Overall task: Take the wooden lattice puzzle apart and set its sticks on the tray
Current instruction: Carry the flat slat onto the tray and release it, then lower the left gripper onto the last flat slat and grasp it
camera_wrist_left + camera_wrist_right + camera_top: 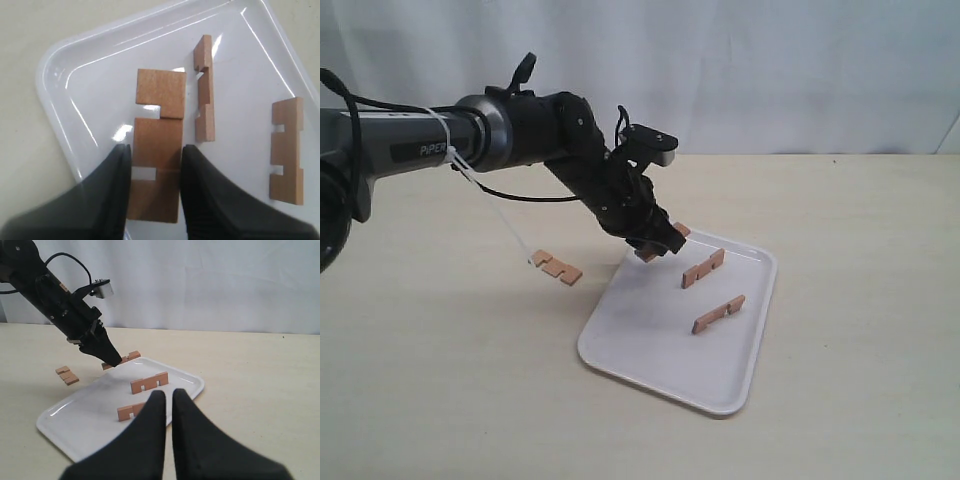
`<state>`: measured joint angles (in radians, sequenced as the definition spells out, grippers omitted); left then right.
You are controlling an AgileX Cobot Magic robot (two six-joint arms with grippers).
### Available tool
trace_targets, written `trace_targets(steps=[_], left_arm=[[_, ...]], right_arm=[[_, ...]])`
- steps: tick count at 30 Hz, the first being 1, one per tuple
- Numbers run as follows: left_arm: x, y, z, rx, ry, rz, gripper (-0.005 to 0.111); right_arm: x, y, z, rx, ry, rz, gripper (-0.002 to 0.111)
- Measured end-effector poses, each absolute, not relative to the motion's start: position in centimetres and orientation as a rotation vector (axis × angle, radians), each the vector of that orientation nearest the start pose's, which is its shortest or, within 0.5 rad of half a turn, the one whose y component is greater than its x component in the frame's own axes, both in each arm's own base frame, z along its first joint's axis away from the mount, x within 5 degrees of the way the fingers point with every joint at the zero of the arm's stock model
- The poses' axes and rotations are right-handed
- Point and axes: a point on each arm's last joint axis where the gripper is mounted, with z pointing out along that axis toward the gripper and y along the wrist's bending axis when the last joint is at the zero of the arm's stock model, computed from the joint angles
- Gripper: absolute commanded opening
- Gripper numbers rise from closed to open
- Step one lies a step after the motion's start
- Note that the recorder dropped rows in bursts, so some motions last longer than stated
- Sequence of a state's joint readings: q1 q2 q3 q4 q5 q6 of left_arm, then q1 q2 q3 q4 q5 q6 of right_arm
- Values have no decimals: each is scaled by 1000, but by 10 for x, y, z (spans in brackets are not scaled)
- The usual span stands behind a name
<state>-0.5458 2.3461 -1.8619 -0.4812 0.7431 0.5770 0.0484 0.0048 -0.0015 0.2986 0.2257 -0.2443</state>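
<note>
No assembled lattice puzzle shows, only separate sticks. My left gripper (658, 243) hangs over the far corner of the white tray (620, 345), shut on one notched stick (160, 100) that lies between its black fingers (117, 180). Two more sticks (703, 268) (718, 313) stand on edge on the tray. A fourth stick (557, 265) lies on the table just left of the tray. My right gripper (169, 395) is out of the exterior view; in the right wrist view it is shut with nothing in it, near the tray's (80, 425) front side.
The beige table (840, 250) runs back to a white curtain (770, 70). A black cable and a white tie (500, 210) hang below the left arm, near the stick on the table.
</note>
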Motion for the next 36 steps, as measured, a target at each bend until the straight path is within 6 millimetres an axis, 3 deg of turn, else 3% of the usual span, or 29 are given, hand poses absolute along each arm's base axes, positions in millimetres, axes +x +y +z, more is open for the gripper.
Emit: trace_targets(steps=[1, 4, 11, 17, 22, 29, 33, 36], left_arm=[[417, -287, 145, 1081, 2435, -533, 39], [417, -287, 145, 1079, 2436, -533, 50], [417, -284, 145, 1122, 2434, -494, 53], [416, -273, 174, 1168, 2403, -422, 53], [433, -231, 195, 1034, 2460, -392, 53], [454, -154, 180, 915, 2626, -350, 53], [452, -146, 171, 1073, 2596, -324, 54], [448, -155, 170, 1235, 2524, -307, 68]], right_arm=[[55, 9, 194, -50, 1704, 127, 5], [55, 9, 194, -50, 1704, 127, 5], [55, 9, 194, -50, 1704, 127, 5], [55, 9, 194, -50, 1704, 127, 5], [55, 9, 194, -50, 1704, 127, 5], [55, 9, 194, -50, 1704, 127, 5], [55, 9, 194, -50, 1704, 127, 5], [55, 9, 194, -50, 1704, 127, 5]])
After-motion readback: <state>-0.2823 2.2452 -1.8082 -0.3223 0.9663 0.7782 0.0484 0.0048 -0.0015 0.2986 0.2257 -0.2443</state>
